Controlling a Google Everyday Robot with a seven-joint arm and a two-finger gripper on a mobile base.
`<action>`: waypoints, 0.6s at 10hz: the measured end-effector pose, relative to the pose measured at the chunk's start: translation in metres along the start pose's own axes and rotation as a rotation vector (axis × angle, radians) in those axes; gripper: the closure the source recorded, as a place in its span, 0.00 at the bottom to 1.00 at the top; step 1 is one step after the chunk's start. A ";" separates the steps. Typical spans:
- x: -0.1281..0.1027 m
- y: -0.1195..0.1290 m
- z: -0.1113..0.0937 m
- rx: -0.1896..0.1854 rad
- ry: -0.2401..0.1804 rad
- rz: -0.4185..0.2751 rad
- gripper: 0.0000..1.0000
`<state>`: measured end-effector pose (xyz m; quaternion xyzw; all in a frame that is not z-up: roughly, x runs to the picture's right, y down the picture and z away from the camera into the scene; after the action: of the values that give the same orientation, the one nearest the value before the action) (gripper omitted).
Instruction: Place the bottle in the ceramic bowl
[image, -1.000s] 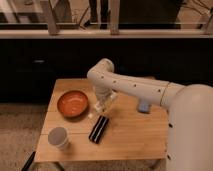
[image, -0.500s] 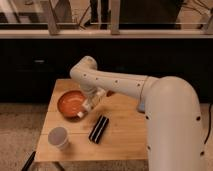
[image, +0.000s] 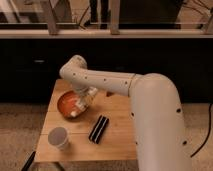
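The orange-red ceramic bowl (image: 66, 101) sits on the left part of the wooden table (image: 117, 137). My gripper (image: 85, 98) hangs over the bowl's right rim, at the end of the white arm that reaches in from the right. It is shut on the small clear bottle (image: 80, 106). The bottle is tilted, and its lower white end points down into the bowl. I cannot tell whether the bottle touches the bowl's inside.
A black rectangular bar (image: 98, 128) lies on the table in front and to the right of the bowl. A white-grey cup (image: 58, 137) stands near the front left corner. The arm covers the table's right side. A dark wall stands behind the table.
The gripper has carried the bottle left from the table's middle to the bowl and now holds it over the bowl's right rim. The bar and the cup have not moved.
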<state>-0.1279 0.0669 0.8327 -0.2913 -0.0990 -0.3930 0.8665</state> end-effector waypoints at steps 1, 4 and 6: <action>-0.003 -0.005 0.001 -0.003 0.005 -0.006 1.00; -0.009 -0.008 0.005 -0.009 0.008 -0.018 1.00; -0.014 -0.011 0.008 -0.013 0.009 -0.018 1.00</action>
<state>-0.1448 0.0744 0.8386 -0.2945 -0.0953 -0.4029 0.8613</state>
